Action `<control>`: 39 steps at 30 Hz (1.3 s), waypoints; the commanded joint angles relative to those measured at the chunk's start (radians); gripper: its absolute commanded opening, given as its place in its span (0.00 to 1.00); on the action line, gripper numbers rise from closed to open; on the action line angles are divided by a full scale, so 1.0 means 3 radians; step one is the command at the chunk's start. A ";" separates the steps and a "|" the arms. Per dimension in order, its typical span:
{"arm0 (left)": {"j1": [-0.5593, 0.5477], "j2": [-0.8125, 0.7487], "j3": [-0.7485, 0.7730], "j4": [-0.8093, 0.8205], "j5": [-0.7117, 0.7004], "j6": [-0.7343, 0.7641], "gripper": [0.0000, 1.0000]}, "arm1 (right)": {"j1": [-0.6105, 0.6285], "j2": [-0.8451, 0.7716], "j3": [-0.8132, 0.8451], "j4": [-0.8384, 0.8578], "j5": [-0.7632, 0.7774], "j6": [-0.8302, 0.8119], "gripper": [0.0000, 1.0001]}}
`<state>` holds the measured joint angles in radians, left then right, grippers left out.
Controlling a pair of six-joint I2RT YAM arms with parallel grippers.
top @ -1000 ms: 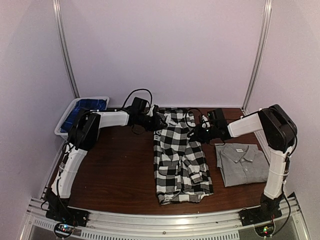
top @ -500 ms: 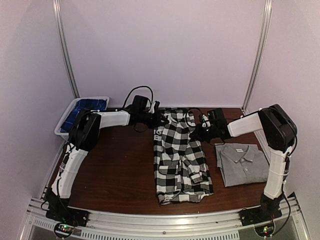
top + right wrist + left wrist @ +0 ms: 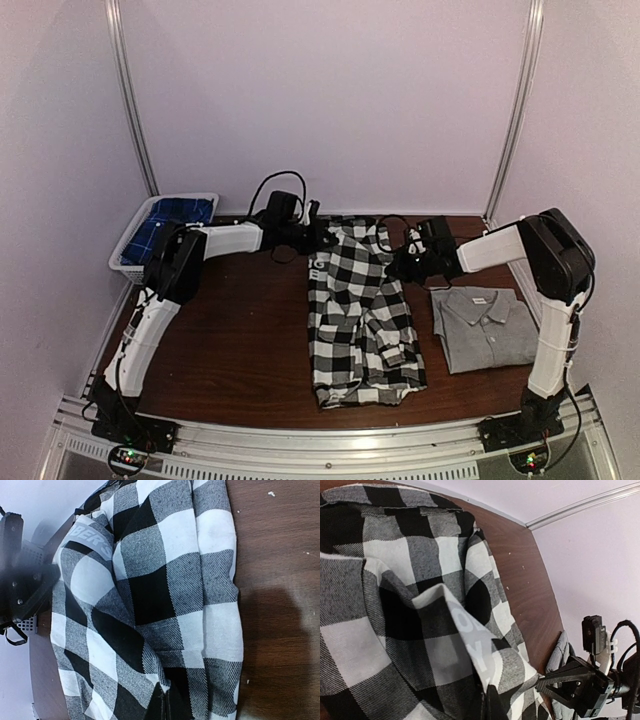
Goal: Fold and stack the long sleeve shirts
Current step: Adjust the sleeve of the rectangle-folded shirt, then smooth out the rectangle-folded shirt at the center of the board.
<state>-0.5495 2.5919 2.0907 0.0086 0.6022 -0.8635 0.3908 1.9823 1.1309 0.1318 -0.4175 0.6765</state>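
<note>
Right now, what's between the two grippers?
Only the far end of the checked shirt. In the top view, the left gripper and right gripper are shut on its opposite sides.

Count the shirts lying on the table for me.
2: the checked flannel shirt mid-table, the grey shirt folded at right; blue checked cloth in the basket may be another.

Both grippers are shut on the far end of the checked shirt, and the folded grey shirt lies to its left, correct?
No. The grey shirt lies to the right of the checked shirt, as the top view shows. The left gripper and right gripper are indeed shut on the checked shirt's far end.
</note>
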 commanded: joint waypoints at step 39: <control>-0.0222 -0.1065 -0.1281 0.0044 0.0218 0.0296 0.27 | 0.0316 0.0797 0.1574 -0.0352 -0.0521 -0.0587 0.21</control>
<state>-0.5934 2.2803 1.7302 -0.0574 0.6239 -0.7544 0.4946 2.1517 1.5063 0.0257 -0.5091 0.5003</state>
